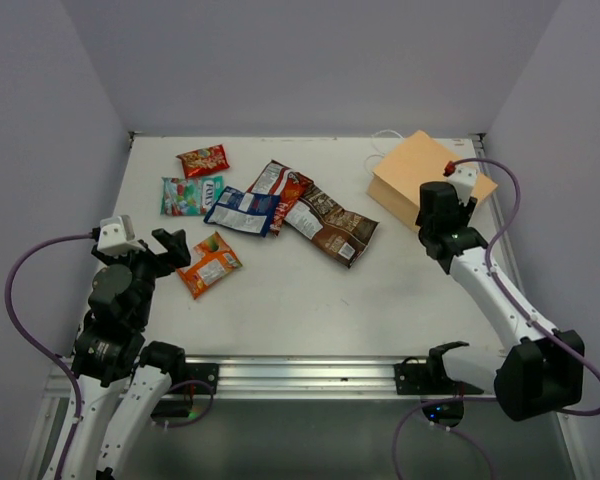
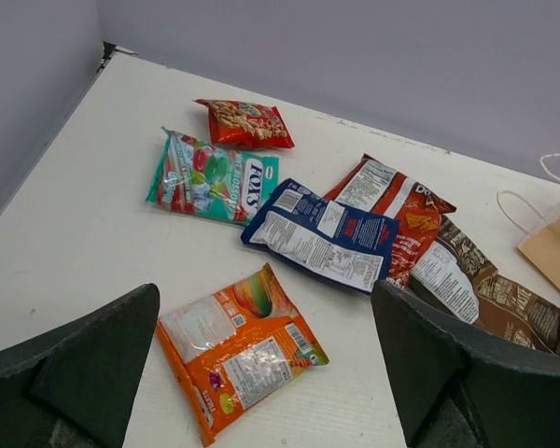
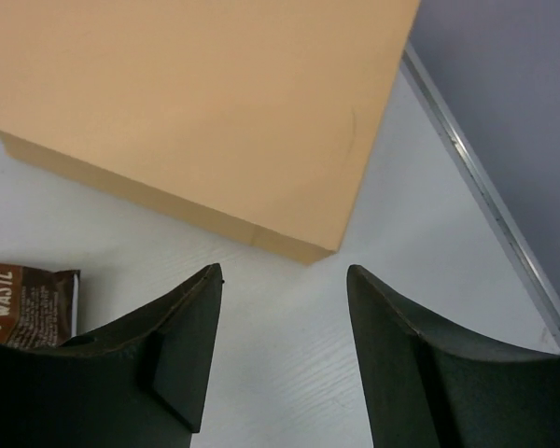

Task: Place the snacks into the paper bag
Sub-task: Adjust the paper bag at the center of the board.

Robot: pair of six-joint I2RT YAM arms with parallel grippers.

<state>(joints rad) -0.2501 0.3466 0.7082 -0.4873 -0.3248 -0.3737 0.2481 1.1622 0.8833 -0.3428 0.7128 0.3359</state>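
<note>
Left gripper [image 1: 174,252] wide, empty; orange packet [image 2: 243,350] just ahead, long axis diagonal to jaws. Right gripper [image 3: 283,280] part-open, empty, at paper bag [image 3: 196,103] corner

Snacks [image 1: 265,210] spread on desk [image 1: 310,300] left of frame centre, one packet [image 1: 209,265] lowest, paper bag [image 1: 410,165] lying flat at upper right, just apart from snacks

White table [image 1: 280,310], as I view it from overhead. Lying flat on it are a tan paper bag [image 1: 405,172] at the far right, and a red packet [image 1: 202,159] and a teal-green packet [image 1: 190,194] at the far left. The blue packet [image 1: 242,210], red-white packet [image 1: 283,187] and dark brown packet [image 1: 332,226] overlap mid-table. An orange packet [image 1: 209,264] sits apart, nearer.
</note>
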